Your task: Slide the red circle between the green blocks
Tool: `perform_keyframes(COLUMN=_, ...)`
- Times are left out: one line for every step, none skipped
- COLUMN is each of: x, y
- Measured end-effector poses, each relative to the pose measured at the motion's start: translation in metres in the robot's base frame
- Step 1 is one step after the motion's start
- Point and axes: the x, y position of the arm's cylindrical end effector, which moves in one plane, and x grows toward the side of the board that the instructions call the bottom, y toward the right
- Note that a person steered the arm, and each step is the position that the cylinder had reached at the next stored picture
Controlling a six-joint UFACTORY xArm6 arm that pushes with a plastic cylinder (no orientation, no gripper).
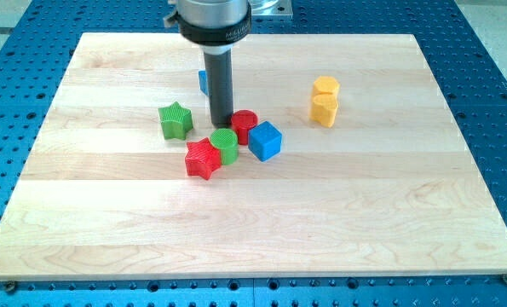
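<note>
The red circle [244, 125] sits near the board's middle, touching the blue cube [266, 141] on its right. The green circle [224, 145] lies just below-left of it, against the red star [203, 159]. The green star [175, 120] stands further to the view's left, apart from the others. My tip [222, 127] is down on the board just left of the red circle, above the green circle, in the gap to the right of the green star.
A second blue block [203, 82] is partly hidden behind the rod. A yellow hexagon [325, 86] and a yellow heart-like block [324, 109] stand together at the upper right. The wooden board [253, 230] lies on a blue perforated table.
</note>
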Motion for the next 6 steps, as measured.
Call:
perform_keyframes(x=-0.012, y=0.044)
perform_keyframes(x=0.036, y=0.054)
perform_keyframes(x=0.04, y=0.024)
perform_keyframes(x=0.039, y=-0.006)
perform_keyframes(x=0.044, y=-0.038)
perform_keyframes(x=0.043, y=-0.061)
